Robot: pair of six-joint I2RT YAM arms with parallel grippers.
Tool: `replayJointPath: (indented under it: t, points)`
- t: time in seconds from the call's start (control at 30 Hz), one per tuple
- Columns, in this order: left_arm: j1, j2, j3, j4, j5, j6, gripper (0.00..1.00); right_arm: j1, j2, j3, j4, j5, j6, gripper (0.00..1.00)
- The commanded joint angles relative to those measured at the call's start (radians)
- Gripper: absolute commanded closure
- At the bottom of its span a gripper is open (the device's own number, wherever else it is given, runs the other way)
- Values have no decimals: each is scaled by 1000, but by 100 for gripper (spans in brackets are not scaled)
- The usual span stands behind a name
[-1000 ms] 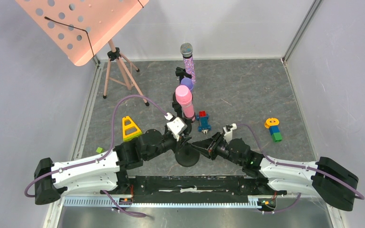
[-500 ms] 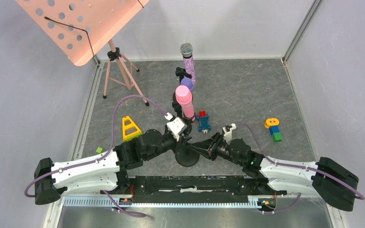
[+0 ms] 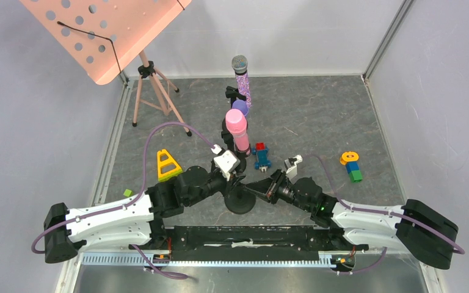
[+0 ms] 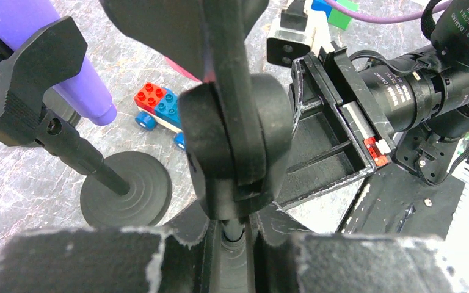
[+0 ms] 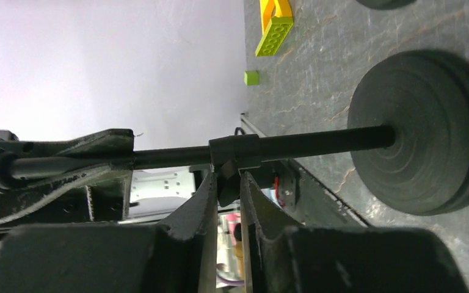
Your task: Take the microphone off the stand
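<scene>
The pink microphone (image 3: pixel 236 129) sits atop the stand (image 3: pixel 240 199), above the left tool (image 4: pixel 235 231) and right tool (image 5: pixel 226 183), both clamped on its rod.

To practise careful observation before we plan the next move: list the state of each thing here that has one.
Near stand: upright, pole held by both grippers.
Pink microphone: upright, clipped in that stand.
Left gripper: shut on the pole.
Right gripper: shut on the pole's collar.
Sparkly microphone: clipped in the far stand.
Music stand: standing, desk tilted.
</scene>
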Motion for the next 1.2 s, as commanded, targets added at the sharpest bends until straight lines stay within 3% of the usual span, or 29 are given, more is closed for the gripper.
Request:
replayJointPath:
  t: [0.0,0.43,0.9,1.17]
  points:
    - [-4,-14,11,47,23,-28,98,-5,28,62,-10,-6,-264,100]
    - [-4,-19,-17,98,14,-73,98,-5,4,142,-84,5,-955,100]
    - [-3,-58,-67,148,3,-139,98,-4,-16,101,77,-91,-1362,100]
    - [-4,-72,-37,111,3,-108,98,6,-14,112,23,-156,-1642,99]
